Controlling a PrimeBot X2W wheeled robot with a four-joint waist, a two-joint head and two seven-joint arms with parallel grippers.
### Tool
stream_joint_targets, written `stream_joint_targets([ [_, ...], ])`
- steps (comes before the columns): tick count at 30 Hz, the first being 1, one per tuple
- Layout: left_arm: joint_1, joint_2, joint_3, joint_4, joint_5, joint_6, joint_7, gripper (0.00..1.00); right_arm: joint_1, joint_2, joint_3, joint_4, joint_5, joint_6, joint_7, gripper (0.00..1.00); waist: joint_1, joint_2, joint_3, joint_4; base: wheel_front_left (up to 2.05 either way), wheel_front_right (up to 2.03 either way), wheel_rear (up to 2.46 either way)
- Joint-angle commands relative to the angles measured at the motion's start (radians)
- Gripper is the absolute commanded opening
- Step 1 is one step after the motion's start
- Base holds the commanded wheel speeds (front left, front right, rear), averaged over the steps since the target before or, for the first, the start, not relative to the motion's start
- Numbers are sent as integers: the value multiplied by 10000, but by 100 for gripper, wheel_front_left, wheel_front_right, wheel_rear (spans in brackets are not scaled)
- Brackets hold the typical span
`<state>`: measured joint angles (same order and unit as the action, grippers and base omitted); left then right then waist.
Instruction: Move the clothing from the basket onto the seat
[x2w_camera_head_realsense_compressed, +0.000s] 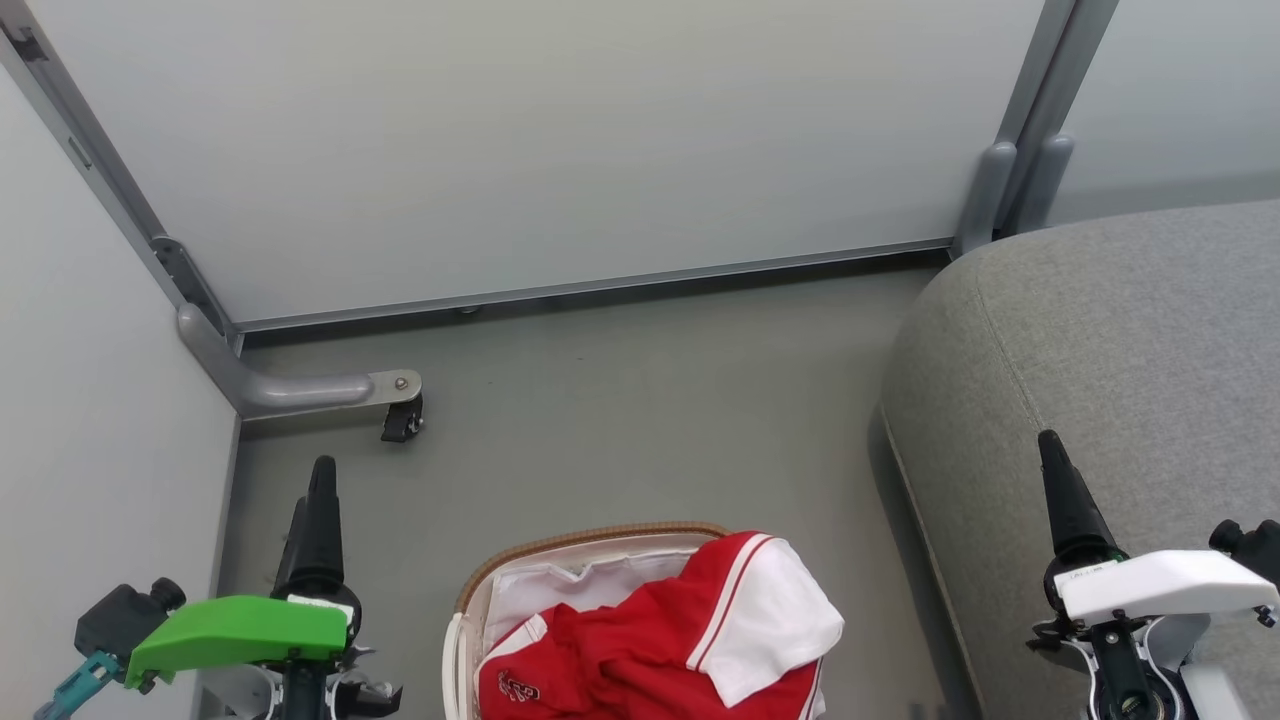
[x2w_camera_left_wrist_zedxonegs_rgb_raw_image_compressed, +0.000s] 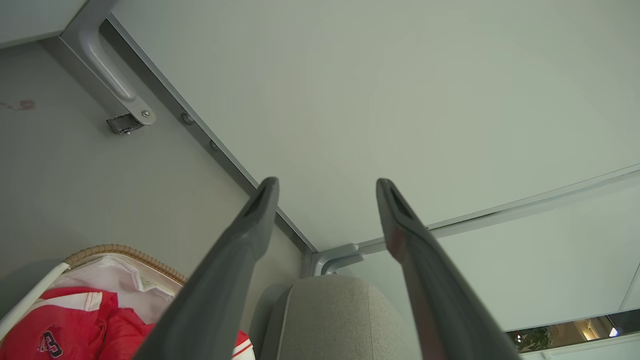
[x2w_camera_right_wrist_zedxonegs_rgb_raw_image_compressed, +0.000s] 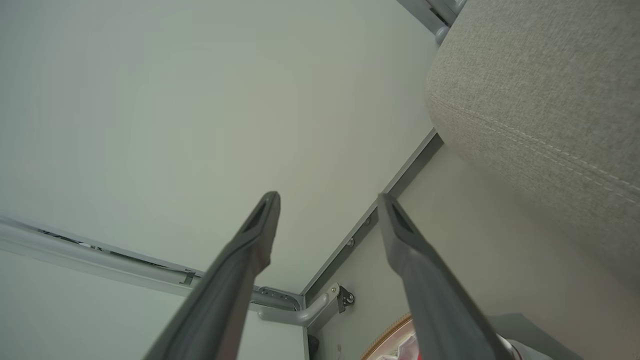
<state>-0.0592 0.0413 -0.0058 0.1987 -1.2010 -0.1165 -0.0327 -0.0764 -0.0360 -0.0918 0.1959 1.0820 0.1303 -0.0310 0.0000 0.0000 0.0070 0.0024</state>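
The clothing, red with a white sleeve and red-white stripes, lies heaped in the basket at the bottom centre of the head view. The basket stands on the floor, with a brown woven rim and a white liner. To its right is the seat, a big grey cushion. My left gripper hangs left of the basket, open and empty. My right gripper is over the seat's edge, open and empty. The left wrist view shows open fingers, the clothing, basket rim and seat. In the right wrist view the seat is at upper right.
Pale partition walls close off the back and the left. A grey metal foot with a caster juts out from the left corner onto the grey floor between the walls, the basket and the seat.
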Motion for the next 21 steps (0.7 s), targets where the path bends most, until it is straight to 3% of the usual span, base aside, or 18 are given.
stream_joint_targets([
  [1,-211,55,-78,-210,483,85,-107,100,-6,-71,69,-220,-480,2,-118,100,0,0,2,1,0,0,0],
  [11,-8,65,-518,-286,2754,211,-453,100,114,-88,376,-355,-2617,3,-474,100,0,0,4,7,0,0,0],
  [21,222,75,-620,-159,4349,310,-766,100,182,-102,488,-359,-4232,3,-788,100,0,0,1,27,0,0,0],
])
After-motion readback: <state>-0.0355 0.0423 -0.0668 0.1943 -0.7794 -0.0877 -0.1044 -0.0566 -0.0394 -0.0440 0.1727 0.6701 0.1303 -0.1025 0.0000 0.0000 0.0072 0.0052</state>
